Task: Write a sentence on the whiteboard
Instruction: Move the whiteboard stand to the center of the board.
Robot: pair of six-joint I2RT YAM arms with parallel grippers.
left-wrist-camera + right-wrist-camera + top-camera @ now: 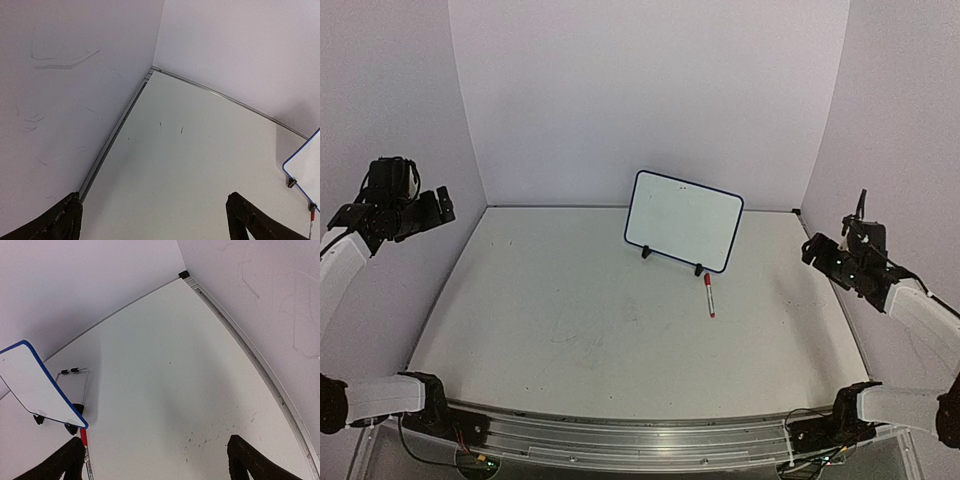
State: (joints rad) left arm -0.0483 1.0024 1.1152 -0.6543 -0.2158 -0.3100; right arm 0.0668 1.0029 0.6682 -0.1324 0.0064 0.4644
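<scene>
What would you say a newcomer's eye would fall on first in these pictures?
The whiteboard stands on its feet toward the far side of the table, its face blank. A red marker lies just in front of it, near one foot. The left tool and right tool hang open and empty at the two sides, far from both.

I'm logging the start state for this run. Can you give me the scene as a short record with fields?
board: stands tilted back on two feet, toward the far side of the table
writing: none visible on the board
marker: lies on the table just in front of the board, unheld
left end effector: open, empty, held off the table at the left side
right end effector: open, empty, held off the table at the right side
</scene>
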